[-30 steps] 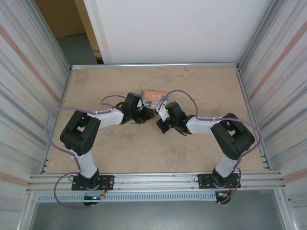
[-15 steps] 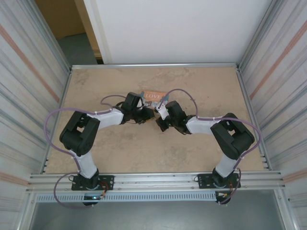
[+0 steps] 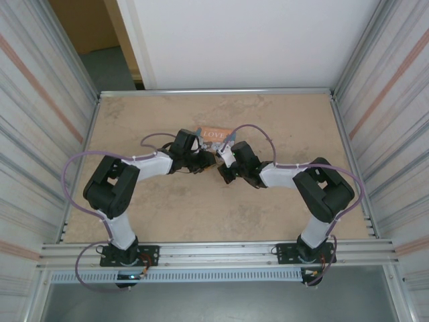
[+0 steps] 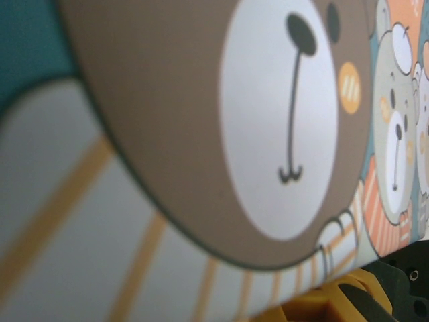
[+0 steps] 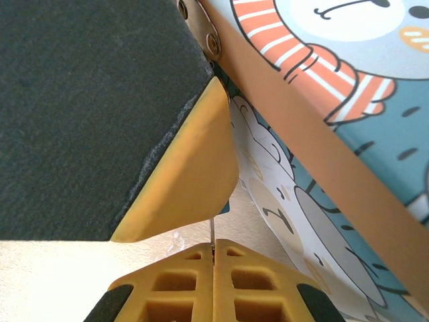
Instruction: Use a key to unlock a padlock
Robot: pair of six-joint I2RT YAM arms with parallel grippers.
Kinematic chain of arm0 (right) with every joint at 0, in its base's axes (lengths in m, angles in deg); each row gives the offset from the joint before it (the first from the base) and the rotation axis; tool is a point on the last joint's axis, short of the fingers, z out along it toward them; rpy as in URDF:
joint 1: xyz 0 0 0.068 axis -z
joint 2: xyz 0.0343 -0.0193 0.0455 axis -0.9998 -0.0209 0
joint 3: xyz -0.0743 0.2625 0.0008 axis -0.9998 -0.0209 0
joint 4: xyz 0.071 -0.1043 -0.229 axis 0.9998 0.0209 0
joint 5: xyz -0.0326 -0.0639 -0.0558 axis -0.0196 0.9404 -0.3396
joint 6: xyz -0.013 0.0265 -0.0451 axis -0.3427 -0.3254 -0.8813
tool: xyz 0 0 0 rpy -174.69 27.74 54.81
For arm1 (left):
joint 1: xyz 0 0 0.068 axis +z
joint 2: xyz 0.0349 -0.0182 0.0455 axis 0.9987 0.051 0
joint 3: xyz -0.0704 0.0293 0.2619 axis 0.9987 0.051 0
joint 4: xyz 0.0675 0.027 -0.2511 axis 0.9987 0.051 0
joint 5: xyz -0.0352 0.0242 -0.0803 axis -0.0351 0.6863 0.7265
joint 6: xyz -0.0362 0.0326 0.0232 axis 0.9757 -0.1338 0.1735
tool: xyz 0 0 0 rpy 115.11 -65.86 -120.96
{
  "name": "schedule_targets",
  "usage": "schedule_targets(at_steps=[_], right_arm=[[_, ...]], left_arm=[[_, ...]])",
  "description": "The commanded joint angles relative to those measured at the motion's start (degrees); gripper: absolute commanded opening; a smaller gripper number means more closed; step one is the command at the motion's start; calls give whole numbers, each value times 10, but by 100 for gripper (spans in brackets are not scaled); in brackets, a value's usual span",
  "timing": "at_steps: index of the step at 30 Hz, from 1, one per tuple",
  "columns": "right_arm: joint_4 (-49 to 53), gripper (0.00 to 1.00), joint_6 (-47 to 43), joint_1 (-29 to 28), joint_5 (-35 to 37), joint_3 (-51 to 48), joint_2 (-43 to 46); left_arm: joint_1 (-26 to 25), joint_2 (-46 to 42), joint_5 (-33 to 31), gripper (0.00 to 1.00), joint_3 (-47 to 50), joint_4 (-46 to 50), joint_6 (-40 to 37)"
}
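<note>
Pinching thin metal sliver (image 5: 212, 231), right end effector (image 5: 213, 249) closed; padlock position unclear; left end effector (image 3: 205, 161) grip unclear.

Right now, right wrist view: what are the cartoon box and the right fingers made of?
Cartoon box: probably printed cardboard, with a smooth satin print, a plain brown band along its edge and small metal rivets. Right gripper's fingers: likely moulded yellow plastic, matte, with open ribbed cells. The dark ends could be rubber.

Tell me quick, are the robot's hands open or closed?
Left gripper: cannot tell.
Right gripper: shut on a thin metal piece, maybe the key.
</note>
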Motion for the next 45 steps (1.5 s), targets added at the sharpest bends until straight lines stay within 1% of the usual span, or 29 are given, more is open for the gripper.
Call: schedule_targets(at_steps=[1,20,28,37,45], right_arm=[[-24,0,3,6,-8,6,-6],[-181,0,37,22,-42,-31,1],[-237,0,60,41,-84,-36,2],[-248,0,78,61,-145,-10,-1],[-250,0,82,77,-184,13,-10]], left_arm=[[-6,-29,21,18,-16,-4,11],[-7,-33,50,18,-20,-12,39],[-7,-36,61,18,-25,4,40],[-6,-43,67,18,-25,16,37],[-7,-45,70,18,-24,31,24]])
